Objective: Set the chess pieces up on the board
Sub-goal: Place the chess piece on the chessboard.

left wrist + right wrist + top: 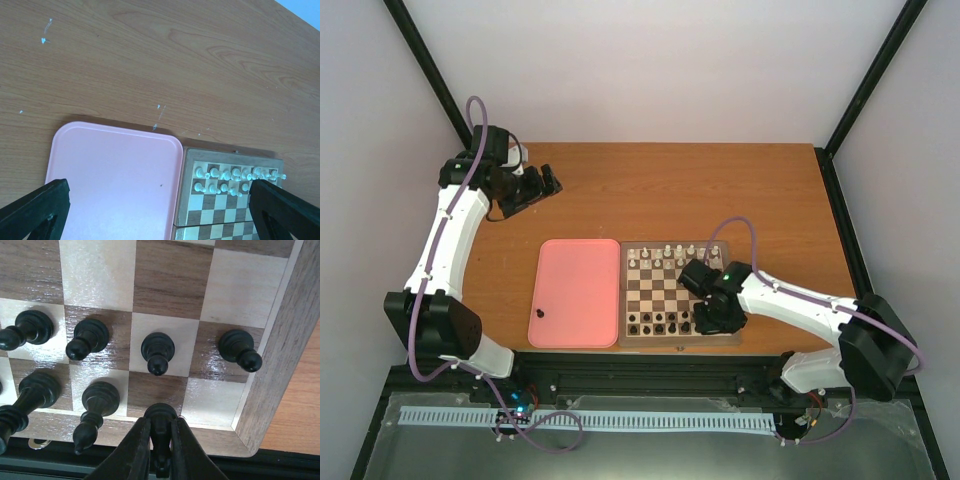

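Right gripper is pinching a black chess piece near its top, over the nearest row of the board, one square in from the right corner. Eight black pawns stand in the row beyond it, and six taller black pieces stand to its left. Left gripper hangs spread wide and holding nothing, well away above the table. A pink tray lies just beside the board. White pieces fill the far two rows. A dark speck on the tray may be another piece, but it is too small to tell.
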Robot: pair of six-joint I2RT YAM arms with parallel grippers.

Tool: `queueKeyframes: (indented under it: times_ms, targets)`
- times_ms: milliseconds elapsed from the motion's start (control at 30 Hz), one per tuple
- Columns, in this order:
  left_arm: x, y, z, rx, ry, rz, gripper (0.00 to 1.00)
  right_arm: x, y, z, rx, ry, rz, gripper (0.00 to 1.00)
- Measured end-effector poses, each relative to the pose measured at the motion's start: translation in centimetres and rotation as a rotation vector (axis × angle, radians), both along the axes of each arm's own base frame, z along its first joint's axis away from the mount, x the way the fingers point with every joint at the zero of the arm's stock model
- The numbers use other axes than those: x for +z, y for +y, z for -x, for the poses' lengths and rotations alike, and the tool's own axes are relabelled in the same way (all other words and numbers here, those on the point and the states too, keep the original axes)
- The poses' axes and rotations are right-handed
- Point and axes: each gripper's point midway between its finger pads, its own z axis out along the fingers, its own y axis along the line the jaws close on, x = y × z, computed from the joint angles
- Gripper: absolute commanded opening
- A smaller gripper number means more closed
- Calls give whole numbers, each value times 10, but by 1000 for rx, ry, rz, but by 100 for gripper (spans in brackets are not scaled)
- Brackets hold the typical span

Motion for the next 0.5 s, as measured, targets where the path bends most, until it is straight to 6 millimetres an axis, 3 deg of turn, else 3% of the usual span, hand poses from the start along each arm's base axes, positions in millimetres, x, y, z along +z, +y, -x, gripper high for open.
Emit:
queueKeyframes:
  times_ms: [500]
  targets:
    - [0,1,0,2,0,-4,100,-7,2,-3,19,12,5,16]
